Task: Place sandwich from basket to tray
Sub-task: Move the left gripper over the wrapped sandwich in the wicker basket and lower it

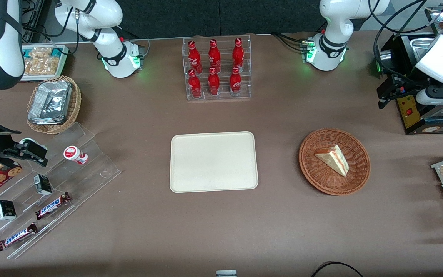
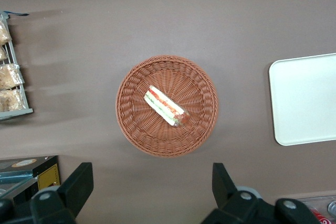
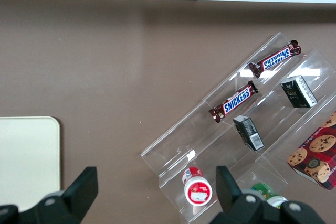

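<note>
Sandwich (image 2: 165, 106) wedge in round woven basket (image 2: 131, 129); gripper (image 2: 149, 184) spread above, empty.

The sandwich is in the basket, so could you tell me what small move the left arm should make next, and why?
Probably a descent toward the sandwich. The tool hangs open well above the table, roughly over the basket, and holds nothing. The sandwich lies in the basket's middle and the tray is bare, so nothing has been picked up yet. Centring over the wedge while lowering seems sensible.
</note>
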